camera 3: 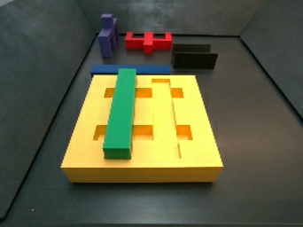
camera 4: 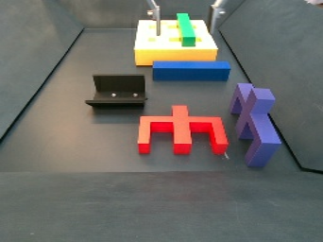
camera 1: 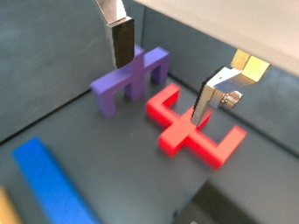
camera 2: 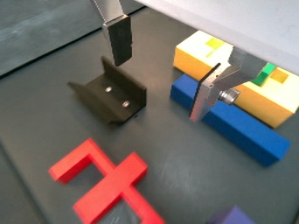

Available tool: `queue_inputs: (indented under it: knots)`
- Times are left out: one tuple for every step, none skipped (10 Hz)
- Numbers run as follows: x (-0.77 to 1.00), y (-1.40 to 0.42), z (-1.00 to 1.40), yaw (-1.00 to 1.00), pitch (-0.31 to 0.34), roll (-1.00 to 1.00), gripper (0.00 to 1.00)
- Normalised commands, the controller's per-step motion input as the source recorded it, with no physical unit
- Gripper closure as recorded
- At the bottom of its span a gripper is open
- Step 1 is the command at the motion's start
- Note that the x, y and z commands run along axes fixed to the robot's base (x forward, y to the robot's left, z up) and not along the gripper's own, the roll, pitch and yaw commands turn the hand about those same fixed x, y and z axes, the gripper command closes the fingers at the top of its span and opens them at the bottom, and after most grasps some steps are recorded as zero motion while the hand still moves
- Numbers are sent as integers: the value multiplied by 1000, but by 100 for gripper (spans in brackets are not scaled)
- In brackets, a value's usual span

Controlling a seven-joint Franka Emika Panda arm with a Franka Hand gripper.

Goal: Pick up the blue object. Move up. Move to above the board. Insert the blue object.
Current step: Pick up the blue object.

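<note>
Two silver fingers [camera 2: 117, 35] of the gripper [camera 2: 163, 66] are seen spread apart with nothing between them, held above the dark floor. The blue bar [camera 2: 228, 121] is shown lying flat on the floor, a little apart from one side of the yellow board [camera 2: 274, 103]; in a side view it is seen as a blue strip [camera 3: 128, 69] at the board's [camera 3: 148, 164] far edge, and in another as a bar [camera 4: 191, 71] just in front of the near edge of the board [camera 4: 145, 47].

Relative to the gripper, the bar is placed just off to the side of one finger [camera 2: 211, 92], low beneath it, with the black fixture [camera 2: 111, 96] under the other. The bar's long axis is judged to run parallel to the board's edge, and roughly along the line between the two pads, so that the narrow width could be spanned once the gripper is given a quarter turn, shifted sideways over it and lowered. In a wrist view, the purple block [camera 1: 128, 83] and red piece [camera 1: 187, 127] are caught below the fingers [camera 1: 121, 39], well apart from the bar. A green bar [camera 3: 122, 111] is already seated in one groove. The pick-up is judged not yet begun.
</note>
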Motion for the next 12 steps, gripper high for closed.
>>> queue_inputs:
  knots:
    - [3,-931,-334,-354,0,39,0]
    - [0,-689,-294,-600,-47,0,0]
    - [0,-446,-277,-743,-70,-13,0]
    - [-69,-223,-337,-823,-140,-109,0]
    - [-123,-169,-349,-823,-156,-126,0]
    - [-180,-74,-411,-837,-169,-159,0]
    - [-183,-60,-326,-849,-140,-127,0]
    - [0,-6,-214,-1000,-31,0,0]
    - [0,-349,-377,-883,0,10,0]
    - [0,-314,-360,-866,0,1,0]
    - [0,-300,-323,-871,0,4,0]
    - [0,-183,-371,-1000,0,0,0]
